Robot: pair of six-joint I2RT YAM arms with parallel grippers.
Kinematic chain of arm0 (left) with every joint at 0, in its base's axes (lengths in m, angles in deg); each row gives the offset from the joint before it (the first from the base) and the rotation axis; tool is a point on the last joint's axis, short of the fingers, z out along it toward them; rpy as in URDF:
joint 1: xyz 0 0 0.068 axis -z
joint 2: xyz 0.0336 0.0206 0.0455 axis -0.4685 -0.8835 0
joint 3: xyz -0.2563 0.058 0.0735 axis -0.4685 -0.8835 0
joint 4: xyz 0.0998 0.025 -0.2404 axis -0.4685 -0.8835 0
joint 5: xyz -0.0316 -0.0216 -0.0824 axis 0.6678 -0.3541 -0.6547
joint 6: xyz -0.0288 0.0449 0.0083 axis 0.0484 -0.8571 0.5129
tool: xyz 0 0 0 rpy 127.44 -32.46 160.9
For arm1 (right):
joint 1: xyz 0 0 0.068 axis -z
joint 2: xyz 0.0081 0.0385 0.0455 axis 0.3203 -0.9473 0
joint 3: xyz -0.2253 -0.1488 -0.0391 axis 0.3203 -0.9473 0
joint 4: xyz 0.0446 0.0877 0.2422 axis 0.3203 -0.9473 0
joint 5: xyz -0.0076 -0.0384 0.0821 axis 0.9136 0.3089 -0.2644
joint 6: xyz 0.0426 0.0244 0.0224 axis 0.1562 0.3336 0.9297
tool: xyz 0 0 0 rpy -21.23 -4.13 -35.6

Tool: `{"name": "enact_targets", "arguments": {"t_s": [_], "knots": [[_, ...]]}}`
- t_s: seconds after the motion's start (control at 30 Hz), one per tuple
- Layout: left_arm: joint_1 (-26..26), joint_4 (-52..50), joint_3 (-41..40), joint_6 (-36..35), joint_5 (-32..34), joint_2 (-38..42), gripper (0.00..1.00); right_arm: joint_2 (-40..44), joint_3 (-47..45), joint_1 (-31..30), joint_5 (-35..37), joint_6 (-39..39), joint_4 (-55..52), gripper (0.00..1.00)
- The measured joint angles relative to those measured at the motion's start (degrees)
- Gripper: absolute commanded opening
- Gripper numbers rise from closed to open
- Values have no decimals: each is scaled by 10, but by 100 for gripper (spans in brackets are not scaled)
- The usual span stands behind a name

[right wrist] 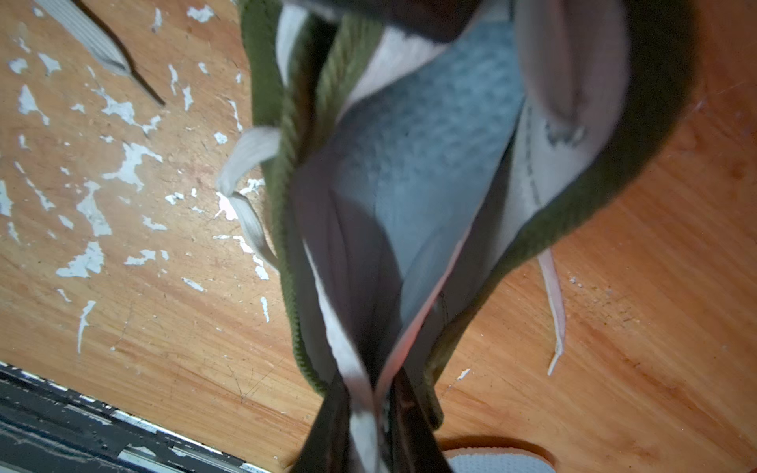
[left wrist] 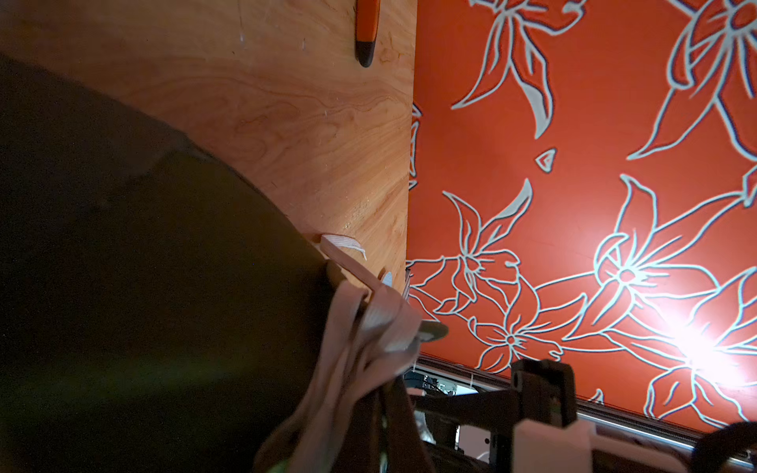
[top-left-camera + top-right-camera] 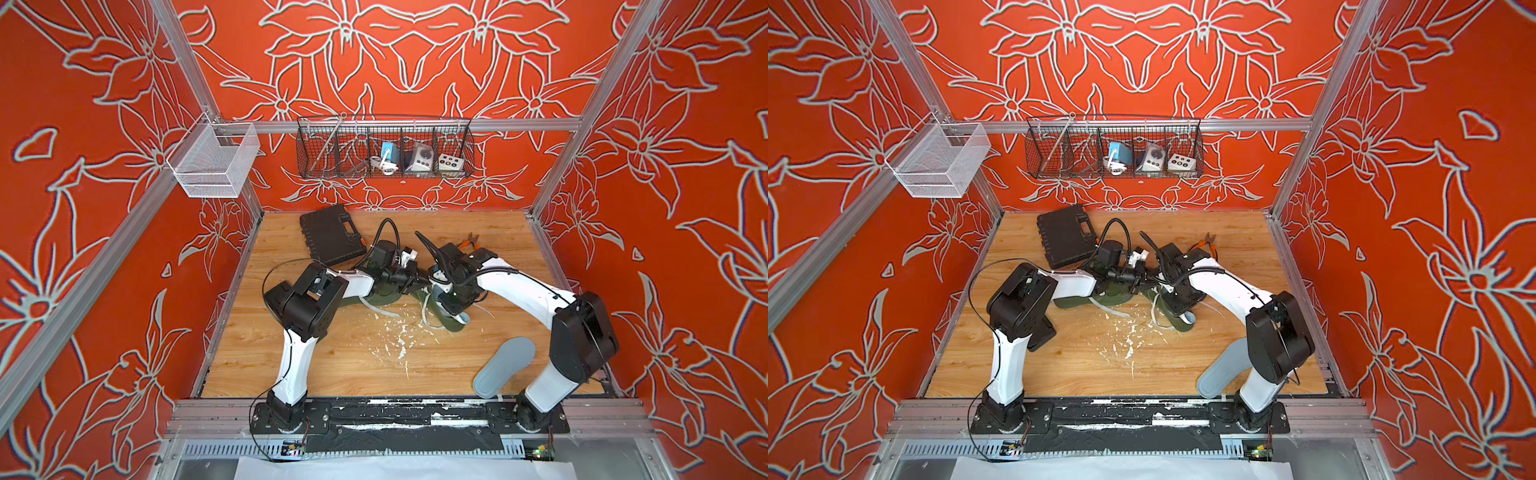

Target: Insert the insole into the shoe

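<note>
- Olive green cloth on the shoe (image 3: 453,328) (image 1: 614,184), with pale lining and flat off-white laces (image 1: 245,164) hanging loose at the sides. Placed a little right of the middle of the wooden table (image 3: 332,365), mouth turned upward.
- Grey-blue mesh insole (image 1: 418,143) partly down inside this shoe, bent into a trough shape. A small pale end showing at the near end of the shoe (image 3: 464,319).
- Right gripper (image 1: 370,381) directly over the shoe mouth, jaws almost together, pinching a thin pale edge at the end of the insole.
- Left gripper (image 3: 417,282) at the far left end of the same shoe, closed. A bunch of laces (image 2: 368,327) just beside it in the left wrist view; lace caught or not: cannot tell.
- Right arm (image 3: 519,291) and both wrists above the shoe, hiding most of it in both top views.
- Second olive shoe (image 3: 378,297) under the left forearm, just left of the first one; touching or apart: cannot tell.
- Spare insole (image 3: 505,365) of the same grey-blue, flat at the near right, beside the lower right arm and well apart from the shoe.
- White chipped patches (image 3: 399,336) on the wood, between the shoes and the near edge.
- Black case (image 3: 332,239) at the far left; orange-handled pliers (image 3: 471,241) on the far side of the right wrist.
</note>
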Motion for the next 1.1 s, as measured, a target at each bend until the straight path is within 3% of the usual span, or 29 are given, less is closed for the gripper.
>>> {"name": "enact_targets", "arguments": {"t_s": [0.83, 1.0, 1.1], "knots": [[0, 1, 0, 2, 2, 0, 0, -38, 1, 12, 2, -39, 85, 18], [0, 1, 0, 3, 2, 0, 0, -38, -11, 13, 2, -38, 103, 21], [0, 1, 0, 4, 2, 0, 0, -40, -18, 14, 2, -36, 110, 35]]}}
